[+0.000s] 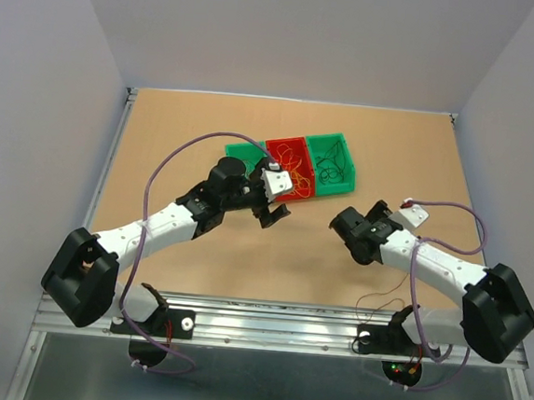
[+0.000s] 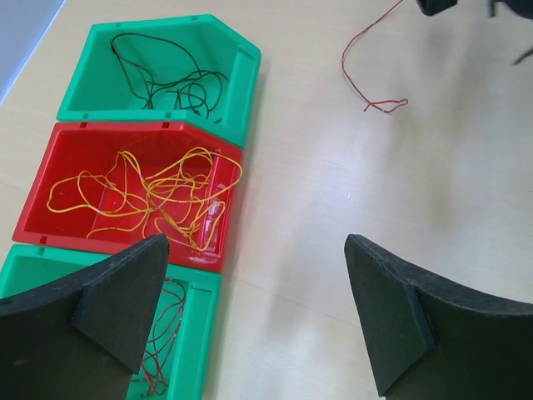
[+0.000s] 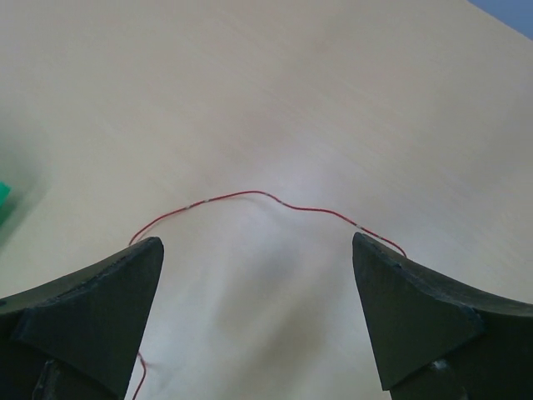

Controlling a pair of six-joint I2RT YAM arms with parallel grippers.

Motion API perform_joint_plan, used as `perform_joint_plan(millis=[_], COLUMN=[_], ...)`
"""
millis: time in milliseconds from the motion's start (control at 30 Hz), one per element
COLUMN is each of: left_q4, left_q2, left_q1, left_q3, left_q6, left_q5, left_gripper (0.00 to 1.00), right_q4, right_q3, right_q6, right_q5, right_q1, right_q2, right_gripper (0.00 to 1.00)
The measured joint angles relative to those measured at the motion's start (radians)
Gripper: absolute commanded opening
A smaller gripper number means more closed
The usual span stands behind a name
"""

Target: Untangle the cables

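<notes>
— What's loose on the table (image 2: 433,192)?
— One red strand (image 3: 250,196), curving across in front of your right gripper (image 3: 258,258). Its jaws are spread wide and empty. I can't tell whether the strand's ends touch the fingers.
— And the rest?
— Yellow strands (image 2: 150,192) lie in the red bin (image 2: 83,137) and dark strands (image 2: 166,79) in the far green bin (image 2: 246,83). More red strands (image 2: 162,333) lie in the near green bin (image 2: 204,317). Your left gripper (image 2: 254,275) hangs just beside the bins, equally wide and empty.

Three bins (image 1: 249,149) in a row on the worktop (image 1: 169,248), up at twelve o'clock, cables (image 2: 150,196) in each. Left end effector (image 2: 256,250) at six o'clock of the middle bin (image 2: 37,227). One loose cable (image 3: 250,194) lies on the worktop, just ahead of the right end effector (image 3: 256,246).
</notes>
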Motion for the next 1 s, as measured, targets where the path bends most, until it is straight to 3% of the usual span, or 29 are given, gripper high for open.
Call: perform_joint_plan(millis=[100,200,433,767,1000], left_q4=[0.0,-0.001,-0.001,-0.002,-0.007], left_q2=[0.0,0.0,0.0,0.002,0.004], left_q1=[-0.002,-0.002,-0.003,-0.003,-0.003], left_q3=[0.0,0.0,0.0,0.0,0.0], left_q6=[0.0,0.0,0.0,0.003,0.004], left_q5=[-0.001,-0.002,-0.003,-0.009,-0.012], left_gripper=[0.99,0.99,0.99,0.99,0.99], right_q4=[-0.014,0.053,0.385,0.553,0.584], right_q3=[0.021,0.029,-0.048,-0.066,-0.092], right_q6=[0.031,-0.046,-0.29,-0.385,-0.401], right_q5=[-0.004,-0.037,-0.203,-0.301,-0.344], right_q1=[-0.066,-0.144,-0.285,-0.336,-0.336], right_q2=[0.047,0.077,0.011,0.149,0.108], right_gripper=[1.0,1.0,1.0,1.0,1.0])
